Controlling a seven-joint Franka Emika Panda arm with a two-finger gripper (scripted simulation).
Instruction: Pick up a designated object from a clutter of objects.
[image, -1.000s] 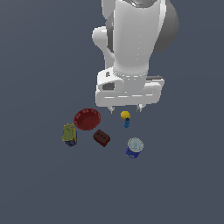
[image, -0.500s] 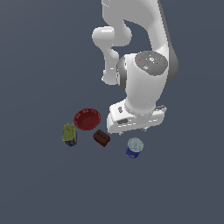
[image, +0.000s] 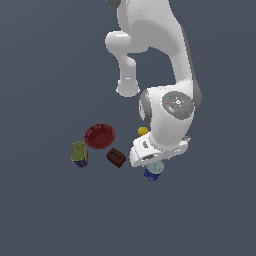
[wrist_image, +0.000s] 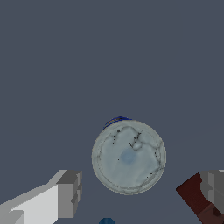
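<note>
We see the pincer, jaws apart and empty, poised directly above the short blue cylindrical can with pale silvery top; descent, closing and lifting all remain.

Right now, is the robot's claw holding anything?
No, nothing is held. The claw is open, with its fingers on either side of the blue can and gaps showing, not touching it.

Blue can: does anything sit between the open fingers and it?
Nothing visible does. In the wrist view the blue can lies in the open gap between the fingers, top unobstructed. The dark red brick shows beside the other finger, apart from the can.
</note>
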